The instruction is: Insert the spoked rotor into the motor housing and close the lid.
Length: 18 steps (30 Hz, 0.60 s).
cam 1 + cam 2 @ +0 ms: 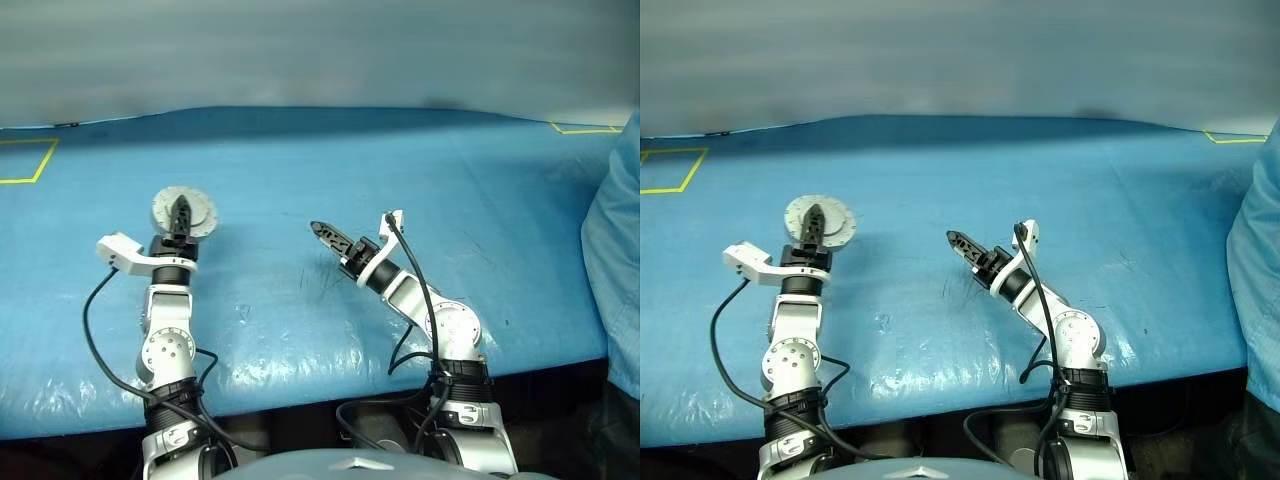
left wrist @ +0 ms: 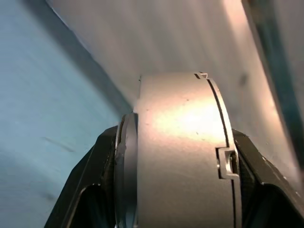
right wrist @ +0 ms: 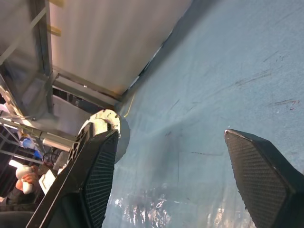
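My left gripper [image 1: 182,212] is shut on the motor housing [image 1: 204,213], a short round silver cylinder held level above the blue table. In the left wrist view its silver wall [image 2: 180,142] sits between both black fingers [image 2: 102,161]. A thin disc, the lid [image 2: 228,118], is seated on one end behind a notched seam. The spoked rotor is hidden. My right gripper [image 1: 322,232] is open and empty near the table's middle, pointing toward the housing. The right wrist view shows its pads [image 3: 97,175] wide apart, with the housing [image 3: 111,126] beyond them.
A blue plastic sheet [image 1: 420,170] covers the table, whose front edge runs close to me. Yellow tape marks lie at the far left [image 1: 25,165] and far right [image 1: 585,128]. A person's blue sleeve [image 1: 615,250] stands at the right edge.
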Tool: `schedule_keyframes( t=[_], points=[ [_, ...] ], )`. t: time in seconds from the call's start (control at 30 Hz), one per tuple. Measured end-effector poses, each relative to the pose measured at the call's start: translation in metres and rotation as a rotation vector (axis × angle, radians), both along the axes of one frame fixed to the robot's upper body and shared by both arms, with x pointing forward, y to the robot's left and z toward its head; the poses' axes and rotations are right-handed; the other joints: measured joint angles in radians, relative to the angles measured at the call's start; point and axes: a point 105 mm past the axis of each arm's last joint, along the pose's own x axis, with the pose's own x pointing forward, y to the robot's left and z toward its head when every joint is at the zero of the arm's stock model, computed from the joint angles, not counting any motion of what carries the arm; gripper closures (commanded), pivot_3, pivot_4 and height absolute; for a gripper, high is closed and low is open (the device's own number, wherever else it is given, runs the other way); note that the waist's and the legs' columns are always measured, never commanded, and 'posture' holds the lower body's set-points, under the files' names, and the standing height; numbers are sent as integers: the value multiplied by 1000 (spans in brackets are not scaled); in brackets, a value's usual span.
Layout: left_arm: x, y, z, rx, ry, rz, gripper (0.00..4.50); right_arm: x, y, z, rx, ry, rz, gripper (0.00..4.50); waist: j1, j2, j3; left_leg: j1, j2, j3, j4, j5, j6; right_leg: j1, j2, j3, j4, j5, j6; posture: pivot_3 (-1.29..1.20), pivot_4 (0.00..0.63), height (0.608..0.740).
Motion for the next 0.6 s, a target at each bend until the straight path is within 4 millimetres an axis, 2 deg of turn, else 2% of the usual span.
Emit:
schedule_keyframes(
  t=[0.17,0.33,0.47,0.6],
  points=[
    [-20,50,-4,133,93,229,1736,-11,-1,12,16,-82,48,751,3,-2,1,-1,0,-1,0,0,0,0,0,-1,-1,2,4,0,150,740],
    [-29,61,-10,198,138,272,1736,-17,6,19,16,-124,93,751,13,-2,1,0,0,-1,2,0,0,2,-1,-1,-1,0,0,0,150,740],
    [-33,75,-28,210,243,331,1736,-19,10,18,16,-124,106,751,11,-3,1,0,0,-1,3,0,0,2,0,-1,0,0,0,0,150,740],
    [-37,82,-37,206,293,367,1736,-19,10,17,10,-123,106,751,12,-5,1,0,0,-2,2,0,0,2,0,-1,0,0,0,0,150,740]
  ],
)
